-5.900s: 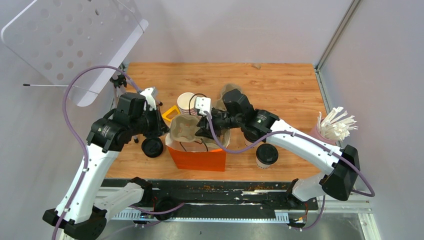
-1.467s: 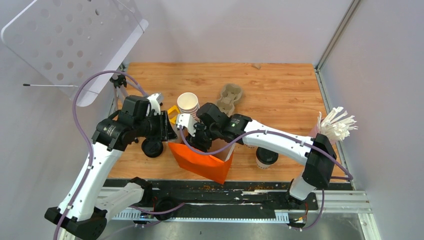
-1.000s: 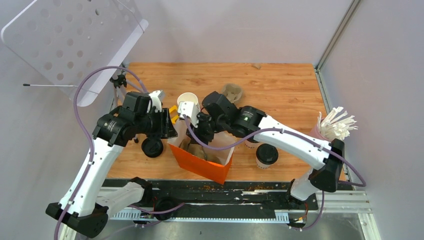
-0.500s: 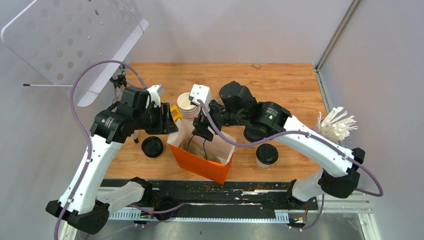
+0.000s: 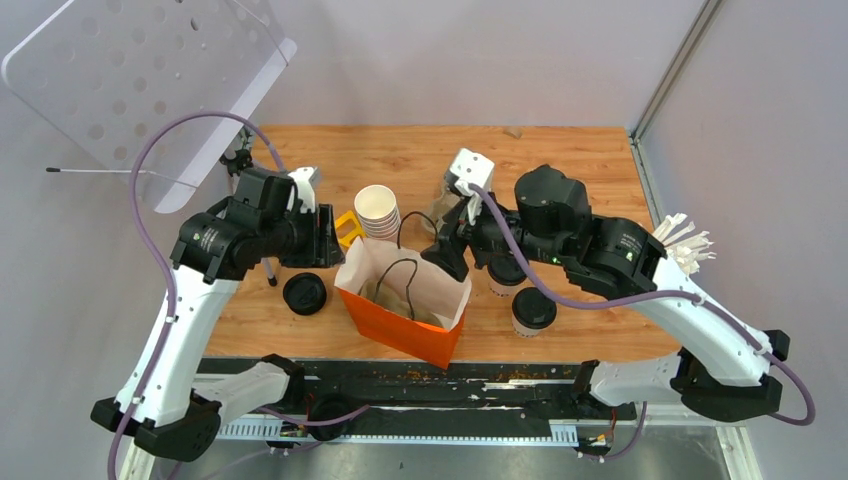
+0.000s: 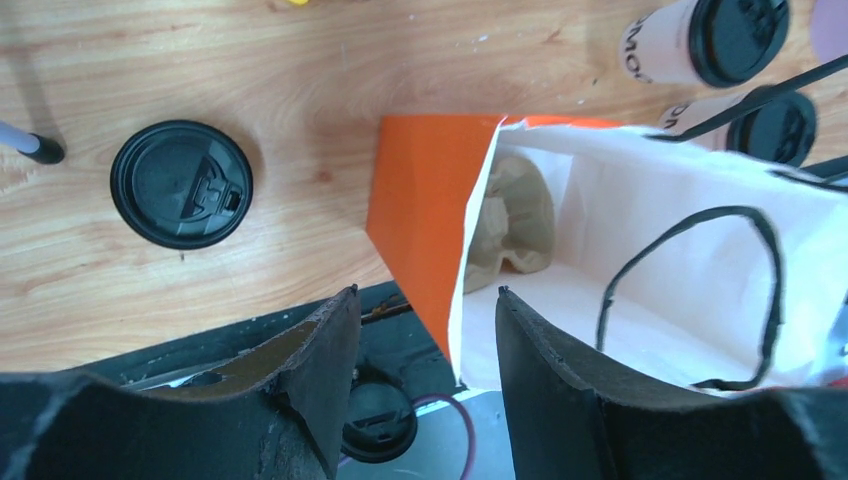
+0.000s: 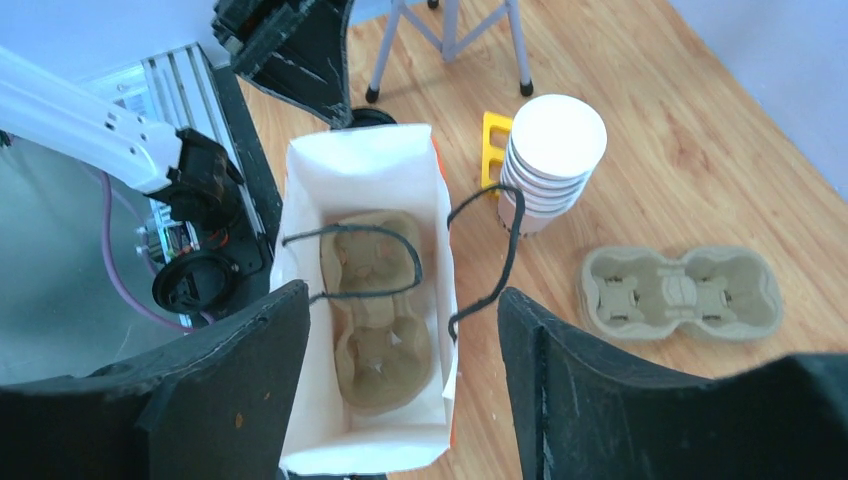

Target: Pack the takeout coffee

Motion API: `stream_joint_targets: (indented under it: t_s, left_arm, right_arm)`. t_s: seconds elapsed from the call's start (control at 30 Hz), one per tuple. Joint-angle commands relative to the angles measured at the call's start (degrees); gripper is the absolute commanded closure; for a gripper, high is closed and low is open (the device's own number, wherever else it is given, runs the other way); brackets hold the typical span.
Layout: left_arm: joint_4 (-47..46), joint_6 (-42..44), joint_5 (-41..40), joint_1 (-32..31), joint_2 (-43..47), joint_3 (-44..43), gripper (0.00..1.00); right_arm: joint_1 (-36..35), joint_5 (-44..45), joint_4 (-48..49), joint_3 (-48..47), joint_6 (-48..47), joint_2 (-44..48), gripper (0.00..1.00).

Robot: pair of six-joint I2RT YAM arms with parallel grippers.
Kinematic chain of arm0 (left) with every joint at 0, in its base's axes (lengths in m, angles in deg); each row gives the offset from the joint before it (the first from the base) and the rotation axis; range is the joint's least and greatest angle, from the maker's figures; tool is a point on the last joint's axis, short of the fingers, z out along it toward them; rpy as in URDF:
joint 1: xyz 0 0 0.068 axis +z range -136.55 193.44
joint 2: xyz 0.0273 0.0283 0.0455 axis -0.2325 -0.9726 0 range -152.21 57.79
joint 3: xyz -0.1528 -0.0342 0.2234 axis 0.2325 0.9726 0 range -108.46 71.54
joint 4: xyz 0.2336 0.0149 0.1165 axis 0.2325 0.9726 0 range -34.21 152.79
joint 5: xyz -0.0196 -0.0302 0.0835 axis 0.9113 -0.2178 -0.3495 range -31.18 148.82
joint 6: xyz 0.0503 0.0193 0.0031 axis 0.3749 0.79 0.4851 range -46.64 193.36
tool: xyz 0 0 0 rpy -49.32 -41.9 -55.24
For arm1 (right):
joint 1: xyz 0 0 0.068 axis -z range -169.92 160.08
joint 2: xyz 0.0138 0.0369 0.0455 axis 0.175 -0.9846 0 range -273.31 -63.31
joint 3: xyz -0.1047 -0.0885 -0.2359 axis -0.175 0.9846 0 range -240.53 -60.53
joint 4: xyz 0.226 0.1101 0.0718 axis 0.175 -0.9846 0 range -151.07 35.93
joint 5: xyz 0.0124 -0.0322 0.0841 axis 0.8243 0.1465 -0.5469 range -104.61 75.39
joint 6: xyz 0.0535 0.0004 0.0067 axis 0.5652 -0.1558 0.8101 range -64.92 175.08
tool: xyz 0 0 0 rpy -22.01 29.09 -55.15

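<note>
White takeout coffee [image 5: 533,308] upright, lid up | left gripper [image 6: 422,312] spread — right gripper [image 7: 402,296] spread, empty

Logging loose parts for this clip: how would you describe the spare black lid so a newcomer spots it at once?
Start at the orange bag near the front edge of the table. Just left of it, flat on bare wood, lies a round black lid. Unlike the lids on the two cups right of the bag, it has no cup under it.

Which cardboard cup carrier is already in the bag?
The carrier on the orange bag's floor; the other carrier sits on the table by the cup stack.
</note>
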Motion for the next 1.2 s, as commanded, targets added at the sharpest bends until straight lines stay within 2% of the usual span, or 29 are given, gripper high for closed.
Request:
stream_joint_targets:
  t_s: [0.0, 0.1, 0.27, 0.47, 0.67, 0.83, 0.9, 0.97, 1.0, 1.03, 1.07, 1.1, 1.17]
  left_arm:
    - [-3.19, 4.21, 2.57, 0.04, 1.71, 4.22, 0.4]
    - [-7.18, 4.54, 3.88, 0.07, 3.25, 8.04, 0.4]
    - [-12.09, 3.44, 6.37, 0.08, 3.71, 11.69, 0.41]
    - [-14.28, 3.74, 7.46, 0.06, 1.91, 10.86, 0.43]
    - [-14.62, 3.42, 8.91, 0.04, 0.48, 10.23, 0.6]
    - [-14.86, 2.05, 9.64, 0.02, 0.68, 9.39, 0.9]
    - [-15.65, 1.63, 10.35, 0.07, 0.8, 7.97, 0.96]
    - [-17.8, 0.92, 11.04, 0.08, 1.67, 6.93, 0.97]
    - [-18.7, 0.54, 11.36, 0.07, 2.11, 6.74, 0.93]
    - [-19.17, 0.16, 11.44, 0.03, 2.68, 6.63, 0.84]
    - [-18.82, -0.23, 11.26, 0.03, 3.18, 6.47, 0.7]
    - [-17.91, -0.59, 10.94, 0.08, 3.66, 6.32, 0.49]
    - [-13.94, -0.96, 10.87, 0.08, 4.42, 5.8, 0.3]
  right_arm:
    - [-0.3, 3.71, -2.98, 3.8, 0.01, -0.27, 0.3]
    - [-0.18, 7.62, -3.37, 6.12, -3.64, -1.33, 0.3]
    - [0.94, 6.6, -4.23, 10.06, -6.48, -4.15, 0.37]
    - [1.74, 5.92, 0.44, 14.53, -6.82, -4.5, 0.42]
    - [1.88, 6.02, 3.0, 17.41, -9.09, -5.01, 0.57]
    - [1.9, 5.39, 5.14, 17.46, -14.63, -4.45, 0.9]
    - [1.92, 6.09, 6.17, 16.26, -17.75, -4.05, 0.97]
    - [1.93, 7.34, 6.69, 13.99, -20.04, -4.02, 1.0]
    - [1.91, 7.56, 7.07, 13.06, -21.08, -3.99, 1.0]
    - [1.89, 7.4, 7.8, 12.72, -21.86, -3.64, 1.0]
    - [1.89, 6.94, 8.86, 13.41, -22.35, -3.14, 1.0]
    - [1.88, 6.25, 10.11, 14.69, -22.63, -2.29, 1.0]
    - [1.81, 4.89, 12.95, 18.45, -22.72, -0.36, 1.0]
